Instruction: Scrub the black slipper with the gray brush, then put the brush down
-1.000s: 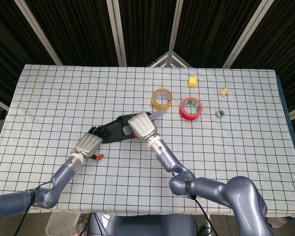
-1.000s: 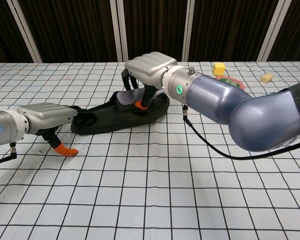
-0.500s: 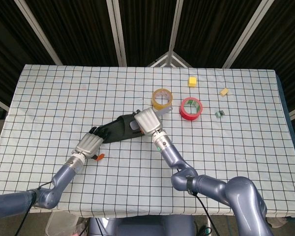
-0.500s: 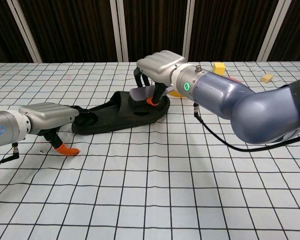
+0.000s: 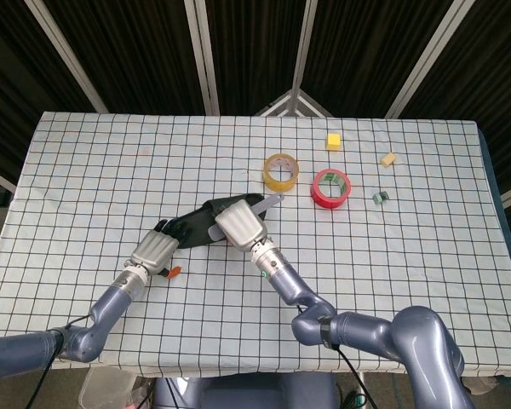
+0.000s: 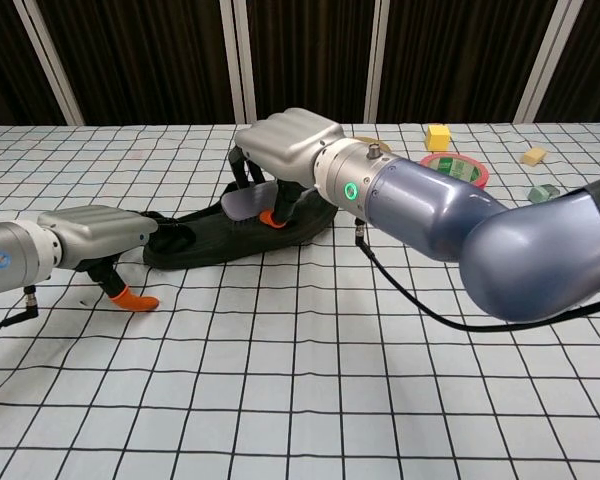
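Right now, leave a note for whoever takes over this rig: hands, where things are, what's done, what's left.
Right hand holds the brush over the slipper, brush head on the sole's middle.
Left hand rests at the slipper's left end, fingers on it, steadying it.
The slipper lies flat on the table, left of the tape rolls.
Done: brush picked up and on the slipper, scrubbing under way.
Left: finish scrubbing, then set the brush down on the table and let go.
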Motion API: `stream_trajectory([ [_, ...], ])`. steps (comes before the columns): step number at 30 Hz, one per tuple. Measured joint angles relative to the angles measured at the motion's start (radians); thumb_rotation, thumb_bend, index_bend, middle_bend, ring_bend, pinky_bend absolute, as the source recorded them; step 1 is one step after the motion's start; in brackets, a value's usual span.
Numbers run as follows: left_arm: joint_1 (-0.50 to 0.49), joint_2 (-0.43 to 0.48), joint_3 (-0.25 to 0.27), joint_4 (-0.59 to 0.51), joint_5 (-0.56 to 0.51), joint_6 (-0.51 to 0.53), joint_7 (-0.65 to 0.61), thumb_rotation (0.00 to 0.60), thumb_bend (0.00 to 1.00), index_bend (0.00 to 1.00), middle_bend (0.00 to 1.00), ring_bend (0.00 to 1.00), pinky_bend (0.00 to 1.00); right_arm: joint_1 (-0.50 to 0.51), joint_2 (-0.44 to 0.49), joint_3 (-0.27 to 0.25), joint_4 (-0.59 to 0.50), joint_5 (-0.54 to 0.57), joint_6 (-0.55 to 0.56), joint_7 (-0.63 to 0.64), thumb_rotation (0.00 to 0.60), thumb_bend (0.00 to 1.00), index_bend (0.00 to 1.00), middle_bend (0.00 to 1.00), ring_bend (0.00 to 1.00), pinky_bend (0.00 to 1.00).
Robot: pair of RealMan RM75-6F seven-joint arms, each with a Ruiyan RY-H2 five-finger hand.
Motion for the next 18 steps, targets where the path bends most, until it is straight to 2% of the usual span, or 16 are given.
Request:
stream_trajectory([
  [6, 0.000, 0.003, -0.001, -0.005, 0.003, 0.006, -0.004, 0.476, 0.43, 0.00, 0.03, 0.01, 0.05, -0.005, 0.008, 0.010, -0.020, 0.012, 0.008, -0.010, 0.600, 0.80, 0.82, 0.73, 0.65, 0.64],
  [9, 0.002, 0.006, -0.001, -0.012, 0.017, 0.012, -0.012, 0.472, 0.36, 0.00, 0.00, 0.01, 0.05, -0.013, 0.017, 0.015, -0.024, 0.016, 0.020, -0.013, 0.600, 0.80, 0.82, 0.73, 0.65, 0.64],
  [18, 0.053, 0.058, 0.012, -0.102, 0.187, 0.110, -0.108, 0.457, 0.26, 0.00, 0.00, 0.00, 0.05, -0.078, 0.091, 0.041, -0.073, 0.072, 0.101, -0.042, 0.600, 0.80, 0.82, 0.73, 0.65, 0.64],
])
